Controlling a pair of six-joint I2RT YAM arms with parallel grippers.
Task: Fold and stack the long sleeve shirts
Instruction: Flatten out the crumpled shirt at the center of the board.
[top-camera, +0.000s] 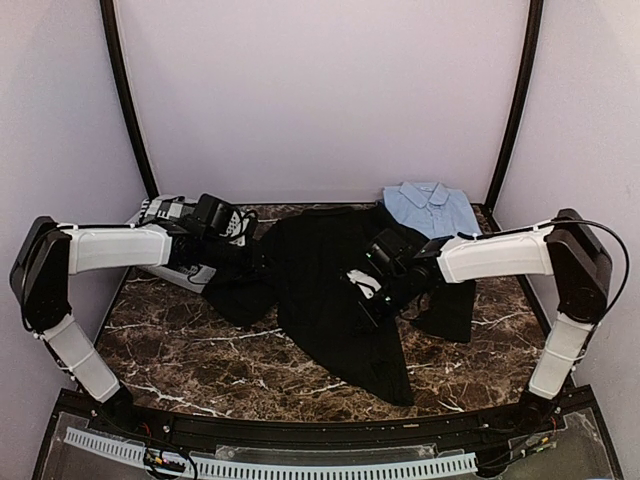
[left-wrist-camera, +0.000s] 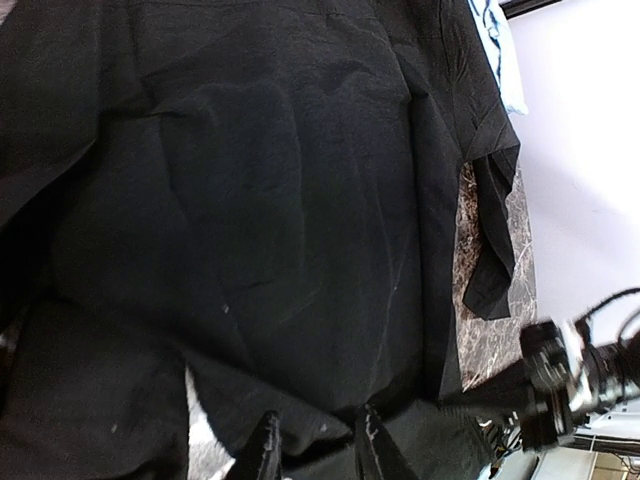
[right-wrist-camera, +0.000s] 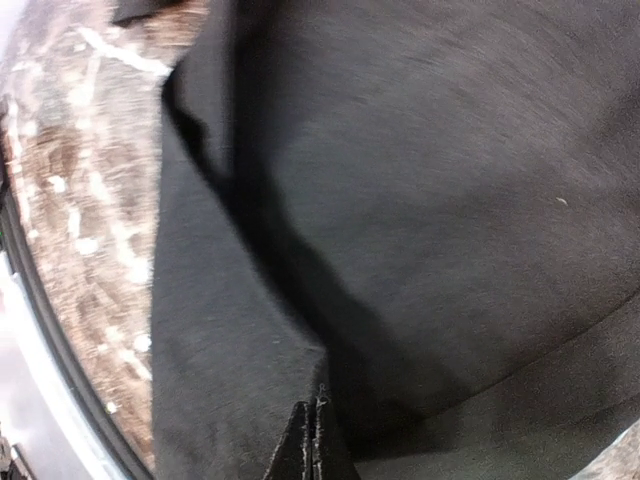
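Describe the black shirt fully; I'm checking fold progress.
The black shirt is plain, soft, matte cloth, spread rumpled and unfolded across the marble table, one sleeve trailing right. The left gripper is part open and empty above the shirt; the right gripper is pinched shut on a fold.

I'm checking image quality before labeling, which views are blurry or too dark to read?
Top external: sharp, evenly lit. Left wrist: the black shirt fills the frame, dark but creases readable. Right wrist: soft motion blur, marble table smeared.

Left hand (left-wrist-camera: 312, 445) fingers slightly parted; right hand (right-wrist-camera: 312, 440) fingers pressed together
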